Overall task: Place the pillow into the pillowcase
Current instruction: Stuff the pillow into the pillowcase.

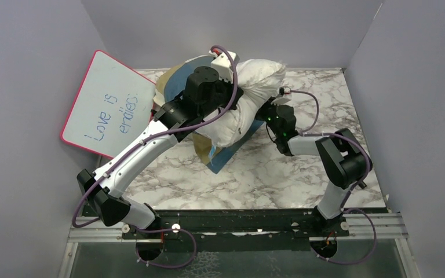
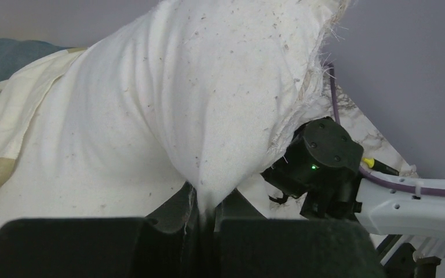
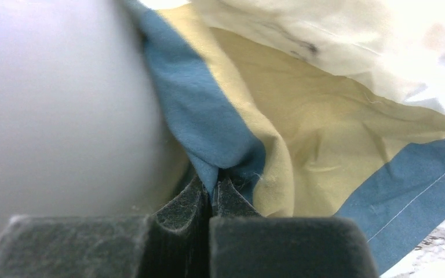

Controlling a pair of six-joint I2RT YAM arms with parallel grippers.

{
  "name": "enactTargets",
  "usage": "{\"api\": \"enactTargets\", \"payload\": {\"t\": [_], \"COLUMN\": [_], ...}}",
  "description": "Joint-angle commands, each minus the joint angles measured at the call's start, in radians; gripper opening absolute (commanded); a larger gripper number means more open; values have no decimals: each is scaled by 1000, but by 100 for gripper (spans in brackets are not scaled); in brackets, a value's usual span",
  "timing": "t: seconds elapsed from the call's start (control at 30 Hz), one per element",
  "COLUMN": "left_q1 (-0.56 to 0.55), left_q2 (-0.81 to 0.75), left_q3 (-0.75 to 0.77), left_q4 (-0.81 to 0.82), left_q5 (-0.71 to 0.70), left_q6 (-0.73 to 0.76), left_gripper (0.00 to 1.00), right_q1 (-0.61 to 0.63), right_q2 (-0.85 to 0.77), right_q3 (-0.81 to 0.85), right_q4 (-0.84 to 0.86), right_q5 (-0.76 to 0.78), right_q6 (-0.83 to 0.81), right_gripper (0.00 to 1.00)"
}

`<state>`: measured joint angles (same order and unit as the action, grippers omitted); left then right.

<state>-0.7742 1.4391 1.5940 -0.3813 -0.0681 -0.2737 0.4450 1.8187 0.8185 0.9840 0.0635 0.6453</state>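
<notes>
Marble table point(image 1: 278, 179), grey walls, a whiteboard point(image 1: 111, 107) leaning far left. The left gripper point(image 2: 205, 209) pinches a fold of the pillow point(image 2: 197, 98), held mid-table. It looks plump, soft and light. To the right, the right gripper point(image 3: 211, 194) pinches the limp pillowcase point(image 3: 220, 136) at its blue edge. Seams and hems likely grip best.

The black two-finger left gripper point(image 2: 205, 204) was clamped on the plump white fabric pillow point(image 2: 208, 104), its arm stretched forward; the right gripper point(image 3: 211, 188) pinched the blue-and-tan pillowcase point(image 3: 208, 133).
</notes>
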Motion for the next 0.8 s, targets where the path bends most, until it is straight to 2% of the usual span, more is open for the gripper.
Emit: {"api": "enactTargets", "payload": {"t": [0.0, 0.13, 0.27, 0.37, 0.43, 0.53, 0.67, 0.77], "left_q1": [-4, 0, 1, 1, 1, 1, 1, 1], "left_q2": [-56, -56, -63, -76, -85, -88, -90, -92], "left_q3": [-7, -17, -23, -27, -29, -27, -25, -23], "left_q4": [115, 108, 108, 101, 102, 101, 101, 101], "left_q5": [-124, -134, -146, -173, -175, -174, -166, -163], "left_q6": [71, 84, 94, 105, 108, 107, 101, 99], "left_gripper": [0, 0, 0, 0, 0, 0, 0, 0], "right_q1": [-20, -35, -79, -82, -86, -92, -91, -91], "right_q2": [-134, -203, -221, -249, -258, -262, -254, -258], "right_q3": [-21, -44, -100, -122, -155, -181, -175, -157], "right_q4": [-24, -98, 0, -46, -36, -16, -4, -3], "right_q5": [-157, -317, -491, -458, -426, -401, -377, -356], "right_q6": [-78, -147, -100, -116, -123, -119, -117, -117], "right_gripper": [0, 7, 3, 19, 24, 21, 3, 3]}}
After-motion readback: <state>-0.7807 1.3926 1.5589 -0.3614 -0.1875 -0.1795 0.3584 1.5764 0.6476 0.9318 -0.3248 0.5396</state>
